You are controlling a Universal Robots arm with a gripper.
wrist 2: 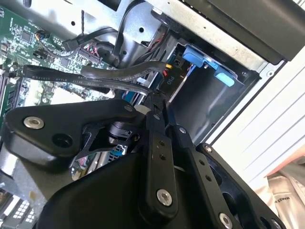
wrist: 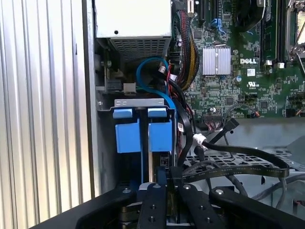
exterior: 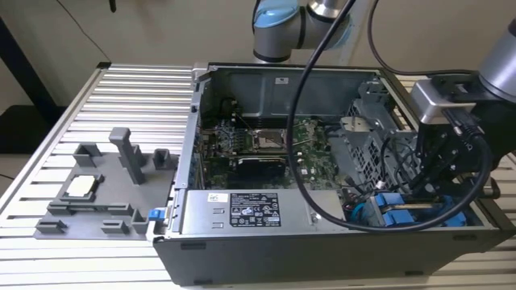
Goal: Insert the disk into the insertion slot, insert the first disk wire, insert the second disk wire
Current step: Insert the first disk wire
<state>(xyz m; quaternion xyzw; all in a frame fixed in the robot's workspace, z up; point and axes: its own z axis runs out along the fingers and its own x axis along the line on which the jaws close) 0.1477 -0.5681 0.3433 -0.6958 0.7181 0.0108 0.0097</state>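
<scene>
An open computer case (exterior: pixel 322 257) sits on the ribbed tabletop (exterior: pixel 129 96). The motherboard (exterior: pixel 266 142) lies at its centre, with a labelled power supply box (exterior: pixel 250 211) at six o'clock. At four o'clock is the blue-framed disk (exterior: pixel 393 208), beside the grey drive cage (exterior: pixel 363 151). The black end effector (exterior: pixel 427 190) reaches down close over the disk. A grey fixture plate (exterior: pixel 96 202) lies at nine o'clock.

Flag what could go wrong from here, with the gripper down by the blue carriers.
Black cables lie right beside the gripper; any move could snag or drag one. The blue carriers sit tight against the metal cage edge, so an off-line push might jam. In the exterior view, the arm's own cable loops across the open case and could catch on it.
</scene>
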